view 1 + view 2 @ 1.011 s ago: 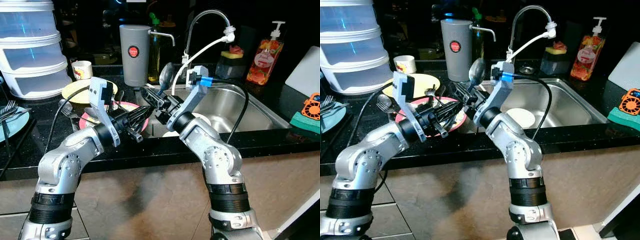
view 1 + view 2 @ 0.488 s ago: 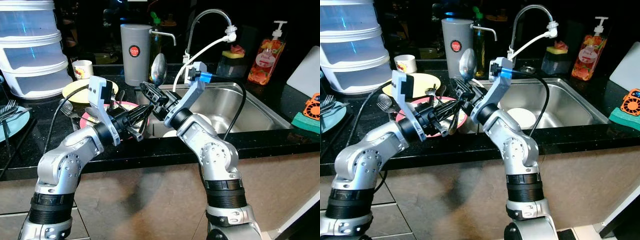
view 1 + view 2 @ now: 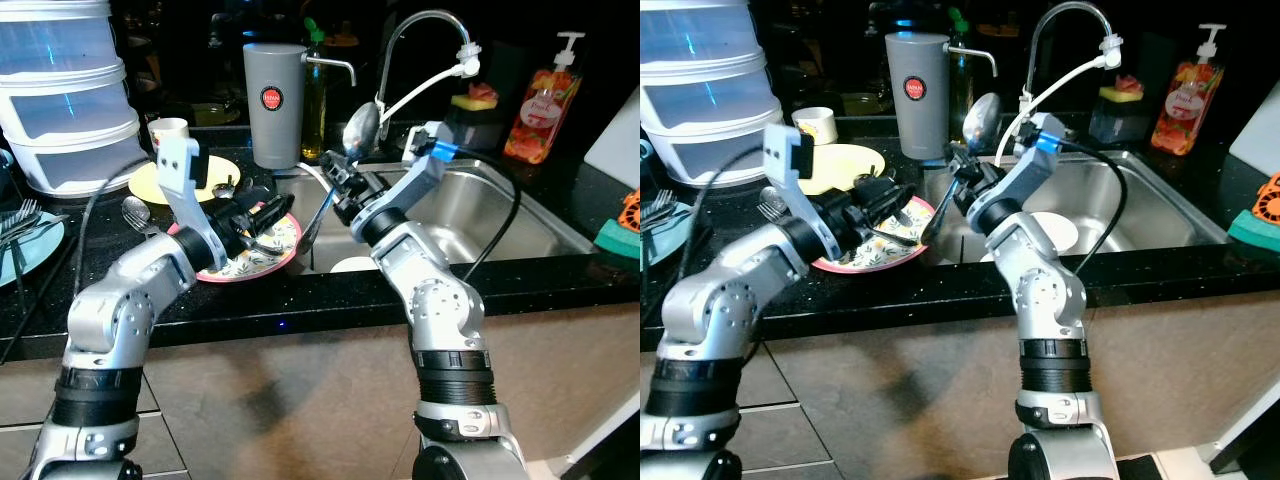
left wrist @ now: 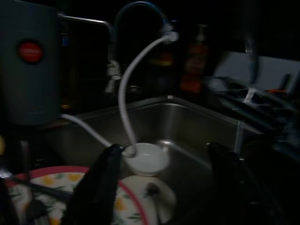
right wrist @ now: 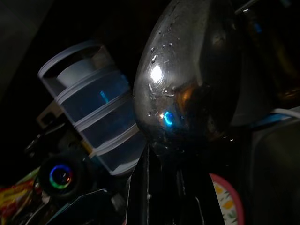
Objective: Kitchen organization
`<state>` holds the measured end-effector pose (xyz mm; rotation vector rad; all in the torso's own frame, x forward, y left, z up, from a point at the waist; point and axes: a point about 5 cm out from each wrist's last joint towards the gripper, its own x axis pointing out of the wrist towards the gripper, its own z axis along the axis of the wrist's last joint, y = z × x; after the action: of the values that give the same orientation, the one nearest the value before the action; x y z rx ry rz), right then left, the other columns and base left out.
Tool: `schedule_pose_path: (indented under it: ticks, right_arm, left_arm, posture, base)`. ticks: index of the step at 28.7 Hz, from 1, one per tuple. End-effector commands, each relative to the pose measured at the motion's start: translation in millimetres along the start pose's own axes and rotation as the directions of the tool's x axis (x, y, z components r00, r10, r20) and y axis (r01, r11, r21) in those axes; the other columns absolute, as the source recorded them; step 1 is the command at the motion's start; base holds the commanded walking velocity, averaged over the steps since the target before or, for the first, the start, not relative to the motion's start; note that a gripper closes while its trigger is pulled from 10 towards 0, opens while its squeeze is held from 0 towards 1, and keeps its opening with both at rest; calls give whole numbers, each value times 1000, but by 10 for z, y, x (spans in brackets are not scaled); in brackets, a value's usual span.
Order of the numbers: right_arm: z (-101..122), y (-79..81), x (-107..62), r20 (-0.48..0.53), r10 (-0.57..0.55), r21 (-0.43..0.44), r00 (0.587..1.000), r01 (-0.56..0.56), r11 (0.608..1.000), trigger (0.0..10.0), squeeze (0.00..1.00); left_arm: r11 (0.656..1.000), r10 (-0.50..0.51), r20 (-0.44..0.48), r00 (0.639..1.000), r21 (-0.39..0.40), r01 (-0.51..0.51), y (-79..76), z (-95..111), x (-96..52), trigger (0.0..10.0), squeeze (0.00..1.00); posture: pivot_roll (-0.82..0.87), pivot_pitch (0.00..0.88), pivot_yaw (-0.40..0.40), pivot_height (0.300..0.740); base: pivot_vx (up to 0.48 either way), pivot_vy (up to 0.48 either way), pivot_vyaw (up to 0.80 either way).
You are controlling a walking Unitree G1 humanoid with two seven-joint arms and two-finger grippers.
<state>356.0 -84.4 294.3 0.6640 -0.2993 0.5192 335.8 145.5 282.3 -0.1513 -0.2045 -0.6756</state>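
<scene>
I see the right gripper [image 3: 341, 183] clamped on the handle of one large shiny metal spoon [image 3: 359, 126], bowl raised above the left rim of the stainless steel sink [image 3: 520, 215], just in front of the curved chrome tap [image 3: 420, 22] and its white hose [image 3: 430, 84]. My left gripper [image 3: 262, 213] hangs over the pink-rimmed floral plate [image 3: 268, 252] at the black counter's [image 3: 300, 300] front edge; its black fingers [image 4: 101, 183] stand parted, holding nothing. Two round white dishes lie in the basin. Behind the plate I count one yellow plate [image 3: 150, 185], one small white cup [image 3: 166, 132], one tall grey cylindrical canister [image 3: 274, 102] and one stacked translucent plastic container [image 3: 65, 90]. Loose forks [image 3: 20, 215] rest on a pale blue plate [image 3: 30, 250] at far left. One orange soap dispenser bottle [image 3: 546, 100] stands behind the sink. Right of the white dishes, the basin floor is bare steel.
</scene>
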Motion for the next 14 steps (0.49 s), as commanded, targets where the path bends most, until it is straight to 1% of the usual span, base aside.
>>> schedule_pose_path:
  ticks: [1, 2, 3, 4, 5, 7, 8, 11, 14]
  right_arm:
    - [62, -27, 11, 36, -18, -1, 999, 18, 1000, 0, 0]
    - [72, -36, 10, 42, -22, -1, 999, 23, 1000, 0, 0]
    - [94, -64, 12, 54, -35, -6, 998, 35, 999, 0, 0]
    - [125, -98, 15, 70, -49, -10, 996, 50, 999, 0, 0]
    - [125, -98, 15, 70, -49, -10, 996, 50, 999, 0, 0]
    - [196, -168, 26, 106, -78, -28, 991, 81, 996, 0, 0]
    - [257, -223, 41, 138, -105, -54, 985, 113, 992, 0, 0]
    - [326, -282, 55, 177, -139, -99, 974, 158, 982, 0, 0]
    - [406, -362, 65, 226, -183, -165, 957, 223, 961, 0, 0]
  left_arm:
    - [998, 50, -10, 999, 33, -49, 92, 16, -16, 10000, 914]
    - [998, 51, -10, 999, 38, -51, 97, 20, -15, 10000, 914]
    - [998, 46, -11, 999, 35, -46, 99, 27, -14, 10000, 0]
    - [998, 44, -12, 999, 33, -44, 101, 31, -13, 10000, 0]
    - [998, 44, -12, 999, 33, -44, 101, 31, -13, 10000, 0]
    - [999, 39, -16, 999, 34, -39, 104, 30, -9, 10000, 0]
    - [999, 40, -19, 999, 36, -39, 114, 20, -9, 10000, 0]
    - [998, 46, -20, 999, 48, -45, 131, 8, -13, 10000, 0]
    - [996, 52, -30, 998, 74, -49, 141, -16, -8, 10000, 0]
  posture:
    - [83, 31, 44, 740]
    - [83, 31, 44, 740]
    - [86, 36, 48, 740]
    - [89, 40, 52, 740]
    - [89, 40, 52, 740]
    - [89, 42, 54, 740]
    - [88, 43, 54, 740]
    - [82, 41, 51, 740]
    - [75, 38, 45, 740]
  base:
    - [0, 0, 0]
    - [0, 0, 0]
    - [0, 0, 0]
    - [0, 0, 0]
    - [0, 0, 0]
    - [0, 0, 0]
    - [0, 0, 0]
    - [0, 0, 0]
    - [0, 0, 0]
